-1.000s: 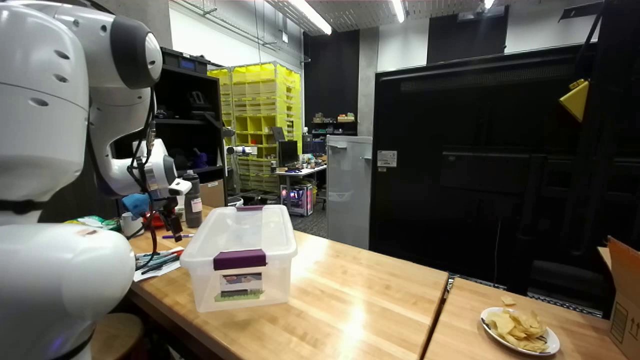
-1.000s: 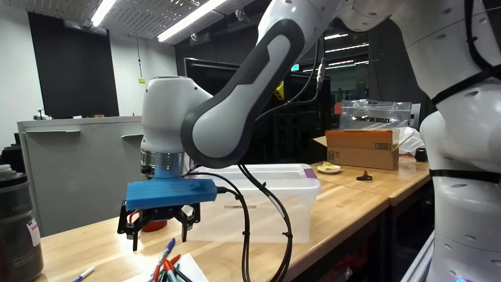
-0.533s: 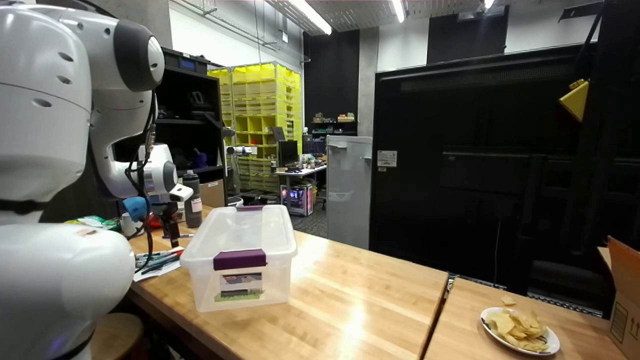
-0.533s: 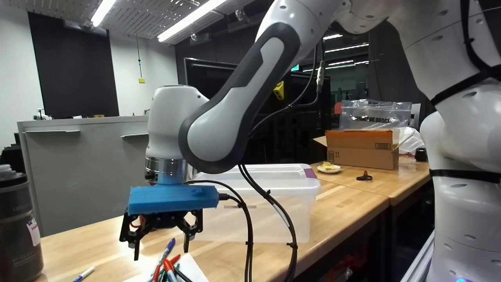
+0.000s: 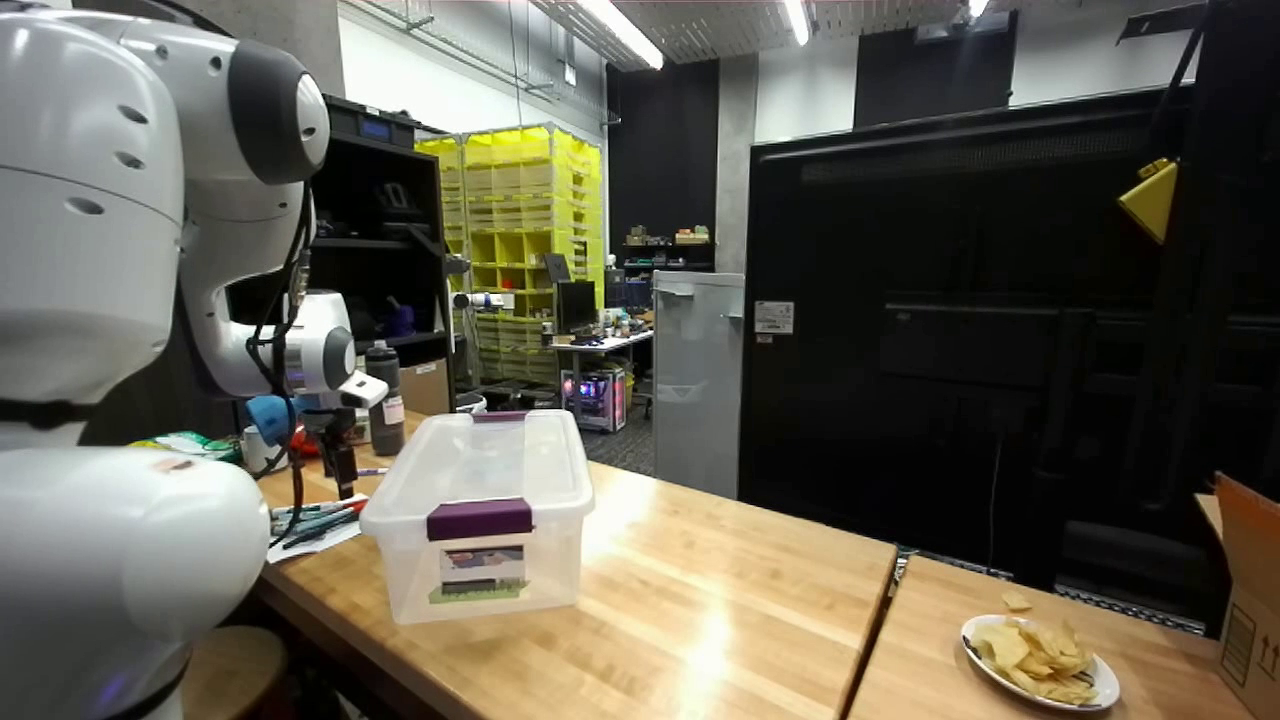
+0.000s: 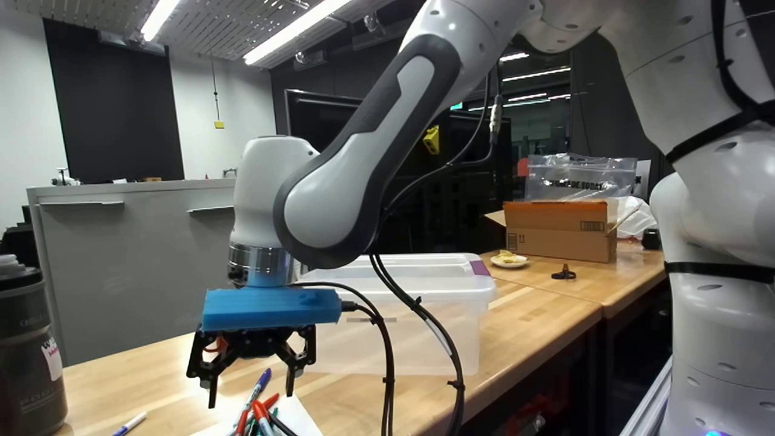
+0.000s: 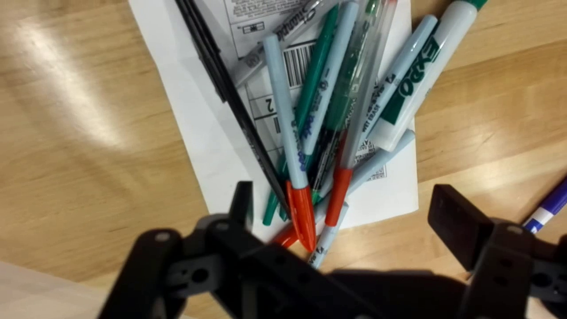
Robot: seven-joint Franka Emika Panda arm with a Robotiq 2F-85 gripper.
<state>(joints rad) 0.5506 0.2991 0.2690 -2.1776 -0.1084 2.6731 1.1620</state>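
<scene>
My tool [image 6: 250, 398] hangs spread, empty, over jumbled pens [image 7: 318, 119]. They overlap, so pinching could snag several.

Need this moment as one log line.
gripper: open, empty | below: marker pile on paper | beside pile: purple-latched clear bin

We've got a pale blue pen [image 7: 287, 119] with a bright red cap [image 7: 302, 217], a white marker [image 7: 425, 77] with green print, and white paper [image 7: 212, 141] with a striped black barcode [image 7: 297, 66]. Our gripper [image 6: 250, 399] is black, its block [image 6: 272, 307] bright blue. We've got a honey-brown table [image 7: 110, 186] with streaky grain, plus a purple latch [image 5: 480, 519] on a clear box [image 5: 412, 570].
</scene>
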